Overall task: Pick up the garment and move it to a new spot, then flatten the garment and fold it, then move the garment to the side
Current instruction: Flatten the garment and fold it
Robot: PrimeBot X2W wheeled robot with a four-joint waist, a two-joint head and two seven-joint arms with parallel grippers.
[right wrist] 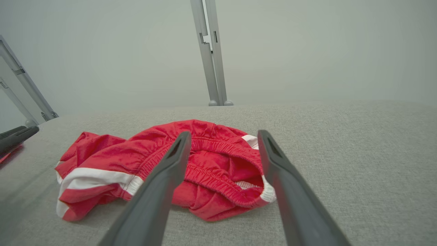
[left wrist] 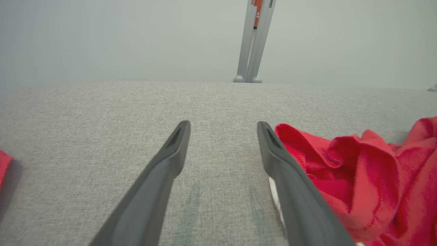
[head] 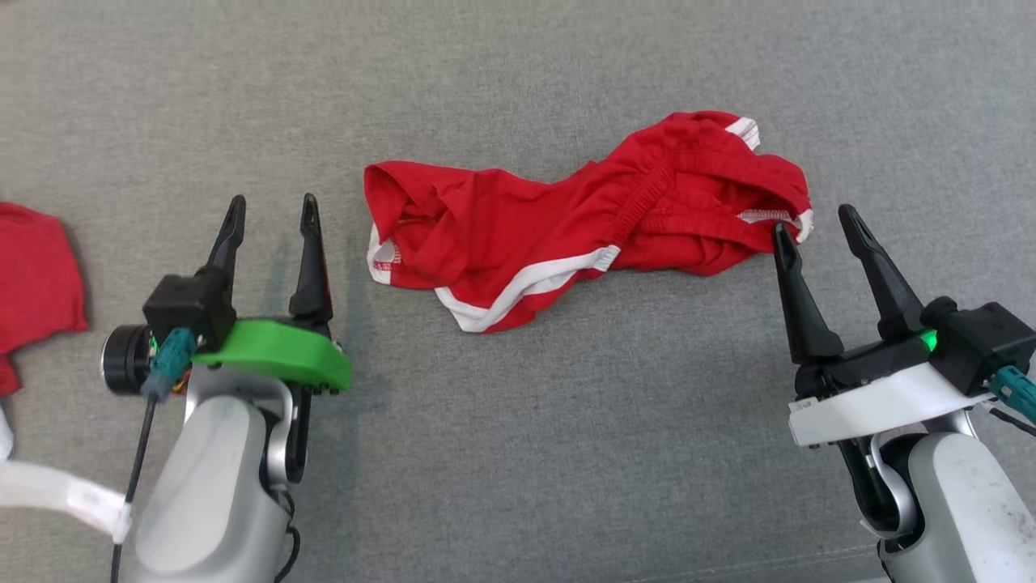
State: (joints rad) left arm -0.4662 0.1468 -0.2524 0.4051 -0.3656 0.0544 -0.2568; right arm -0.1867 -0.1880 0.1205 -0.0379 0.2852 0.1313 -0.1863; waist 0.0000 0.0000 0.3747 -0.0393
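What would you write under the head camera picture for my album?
The open left pincer and open right pincer flank crumpled red shorts on a grey fabric surface.

Crumpled red shorts with white trim lie between left tool and right tool, nearer the right.

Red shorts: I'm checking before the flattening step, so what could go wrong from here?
The red shorts lie bunched and twisted, so the open right gripper, at the waistband end, may pinch several layers at once.
The open left gripper sits between them and another red cloth; it could grab the wrong one.
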